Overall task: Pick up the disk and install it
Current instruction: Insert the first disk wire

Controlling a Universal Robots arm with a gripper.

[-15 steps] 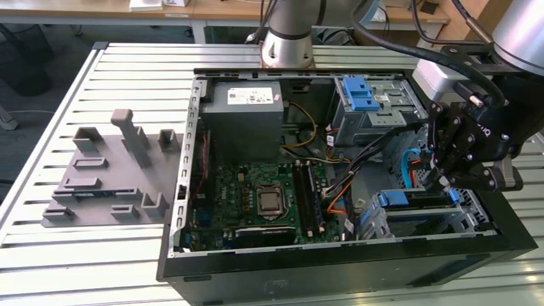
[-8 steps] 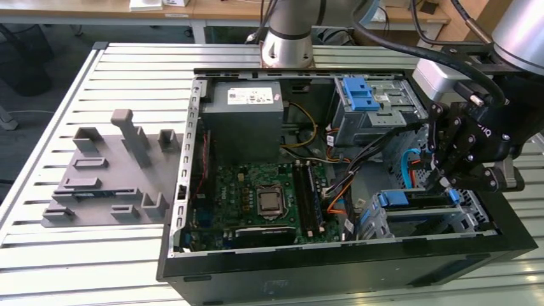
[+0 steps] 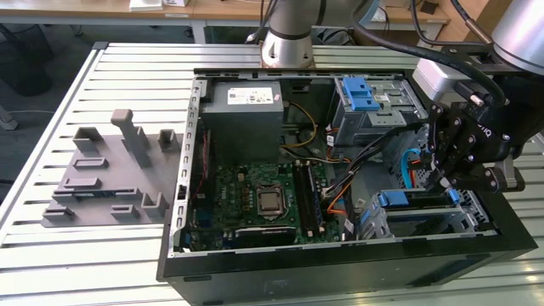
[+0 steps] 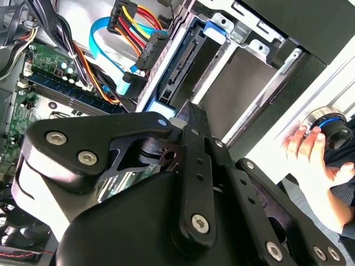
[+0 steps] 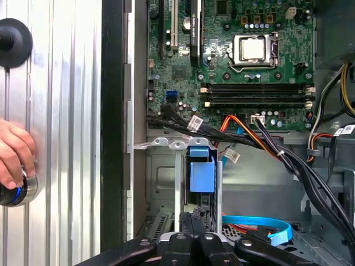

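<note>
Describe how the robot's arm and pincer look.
The arm is made of smooth silver-grey tubes, with a darker band low on the column. Thick black cables loop along it toward the wrist. The pincer is matte black, built from flat linked bars joined by round silver screws, with a little white print on its side.

Disk [image 3: 416, 199] in the cage [image 3: 463, 220] inside the case [image 3: 340, 271] — motherboard [image 3: 255, 191] at the exterior view's middle.
</note>
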